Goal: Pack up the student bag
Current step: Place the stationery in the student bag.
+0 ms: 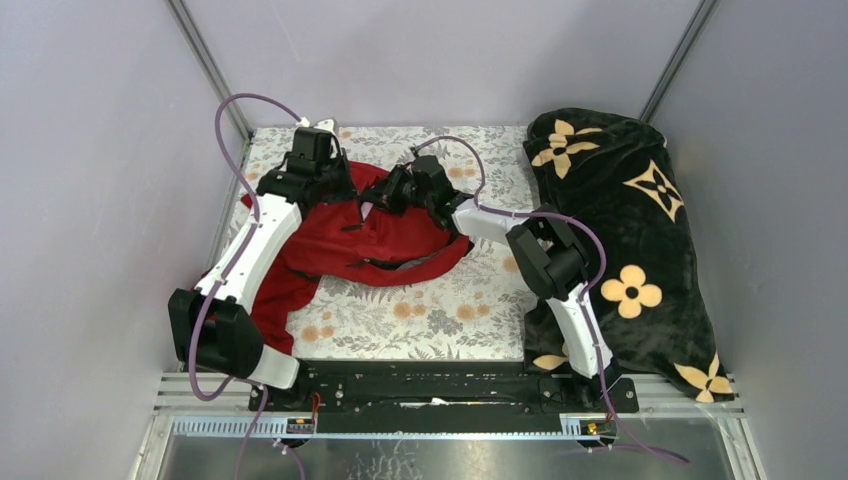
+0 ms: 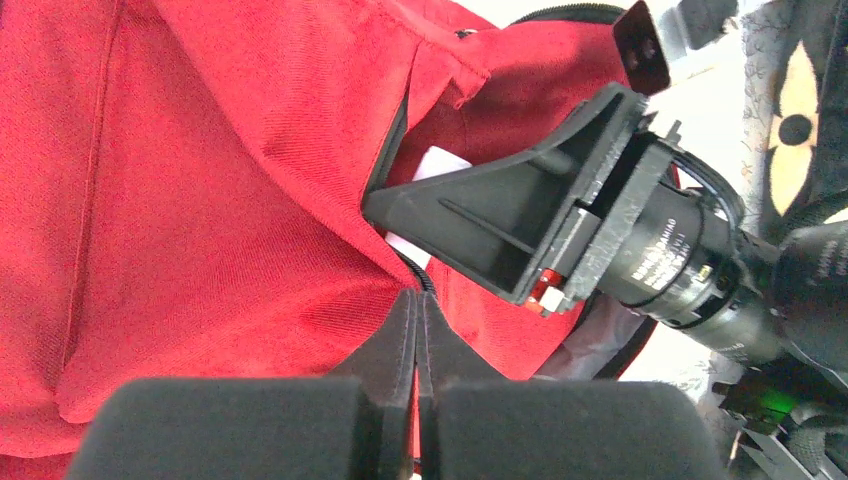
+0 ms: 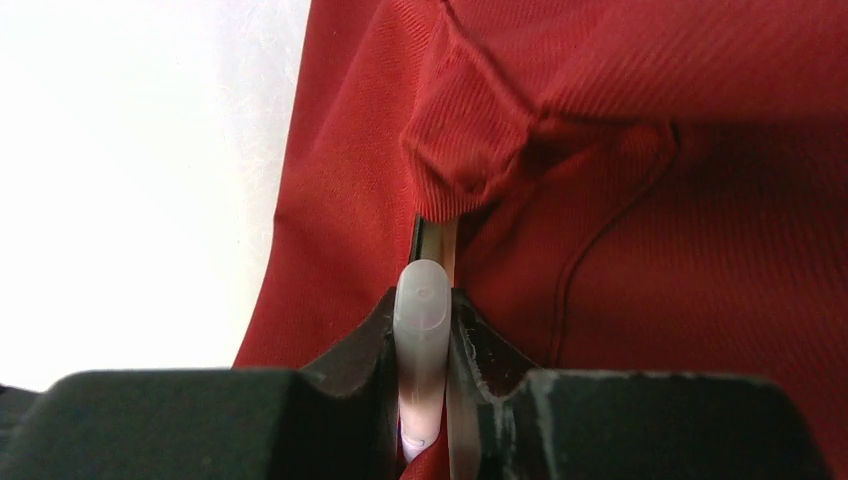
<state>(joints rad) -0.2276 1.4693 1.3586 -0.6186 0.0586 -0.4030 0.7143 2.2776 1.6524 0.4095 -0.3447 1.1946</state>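
The student bag (image 1: 400,240) is a dark-red backpack lying on the left half of the table, and it fills the left wrist view (image 2: 220,180) and the right wrist view (image 3: 640,180). My left gripper (image 2: 416,300) is shut on the bag's fabric at its black zipper edge (image 2: 428,280); in the top view it (image 1: 338,198) is over the bag's far part. My right gripper (image 3: 425,300) is shut on a frosted white pen (image 3: 422,310) that points at a fold by the bag's opening. In the left wrist view its finger (image 2: 500,215) reaches into that opening.
A black blanket with tan flower motifs (image 1: 620,230) lies heaped along the right side of the table, close to the right arm. The table has a floral cloth (image 1: 430,310). Grey walls close in the left, right and back.
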